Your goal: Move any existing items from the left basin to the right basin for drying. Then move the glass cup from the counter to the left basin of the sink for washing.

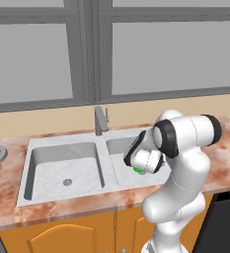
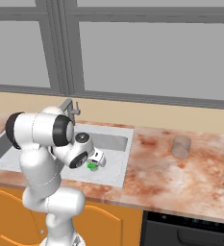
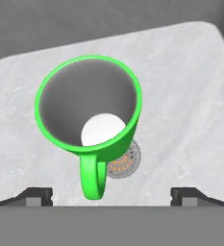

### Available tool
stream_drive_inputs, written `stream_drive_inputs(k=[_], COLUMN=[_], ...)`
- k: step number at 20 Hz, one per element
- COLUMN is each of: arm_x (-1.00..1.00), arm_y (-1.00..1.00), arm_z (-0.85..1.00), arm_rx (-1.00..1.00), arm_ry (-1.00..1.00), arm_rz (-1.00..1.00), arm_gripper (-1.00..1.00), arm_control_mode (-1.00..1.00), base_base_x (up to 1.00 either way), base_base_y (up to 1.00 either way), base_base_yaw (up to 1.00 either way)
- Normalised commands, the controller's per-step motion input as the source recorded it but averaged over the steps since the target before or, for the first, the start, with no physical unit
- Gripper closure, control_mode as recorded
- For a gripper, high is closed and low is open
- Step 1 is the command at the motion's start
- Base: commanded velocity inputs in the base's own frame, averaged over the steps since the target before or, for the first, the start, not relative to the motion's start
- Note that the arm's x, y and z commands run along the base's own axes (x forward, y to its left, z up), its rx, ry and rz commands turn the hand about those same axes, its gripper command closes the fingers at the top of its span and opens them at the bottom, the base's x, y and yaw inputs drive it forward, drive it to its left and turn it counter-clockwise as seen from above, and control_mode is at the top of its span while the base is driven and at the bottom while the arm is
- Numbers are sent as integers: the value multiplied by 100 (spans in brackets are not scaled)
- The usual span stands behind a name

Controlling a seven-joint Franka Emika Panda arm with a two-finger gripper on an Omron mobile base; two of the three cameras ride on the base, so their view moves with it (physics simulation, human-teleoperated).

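Grey-white and bare, the left basin (image 1: 52, 170) sits at the left of the sink, its small drain showing. Across the divider, the green mug (image 3: 90, 118) stands upright on the right basin (image 3: 190, 96) floor (partly covering the drain), handle toward the gripper (image 3: 111, 194), whose fingertips are spread wide, clear of it. Farther right on the marbled counter (image 2: 195, 178) stands the glass cup (image 2: 181, 147).

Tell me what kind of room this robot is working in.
A simulated kitchen, most likely: a grey-white double-basin sink with a grey faucet is set in a reddish-brown mottled marble-look counter over orange cabinet doors, below large windows. A small bright green mug stands in one basin.
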Motion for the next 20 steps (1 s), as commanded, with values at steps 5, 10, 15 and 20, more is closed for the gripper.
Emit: stream_drive_inputs(k=[5,10,15,20], arm_x=[-10,0,9,9], arm_y=[-1,-1,0,0], arm_z=[43,60,68,59], arm_rx=[1,1,2,3], arm_ry=[0,0,4,7], arm_rz=[0,0,0,0], arm_gripper=[-100,-100,-100,-100], arm_control_mode=[-100,-100,-100,-100], base_base_x=[0,0,0,0], base_base_y=[0,0,0,0], base_base_yaw=[0,0,0,0])
